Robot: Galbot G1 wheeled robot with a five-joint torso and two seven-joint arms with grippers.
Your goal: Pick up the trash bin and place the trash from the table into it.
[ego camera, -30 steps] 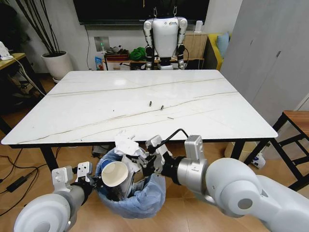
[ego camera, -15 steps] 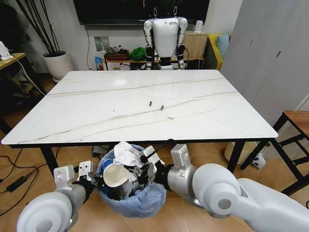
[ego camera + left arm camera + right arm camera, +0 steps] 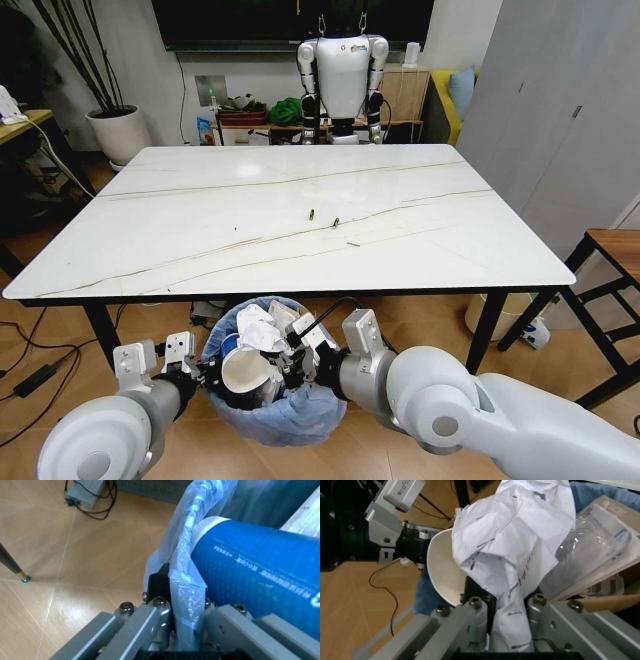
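In front of the table's [image 3: 290, 225] near edge, the trash bin [image 3: 262, 418] hangs from the left gripper [image 3: 196, 372], clamped on its bagged rim. Above it, the right gripper [image 3: 291, 357] pinches crumpled white paper [image 3: 512, 551] beside the paper cup [image 3: 245, 370].

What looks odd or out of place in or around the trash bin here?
The trash bin is overfull: a paper cup lies on its side at the top, and crumpled paper held in the right pincer sticks above the rim. The left pincer grips the rim.
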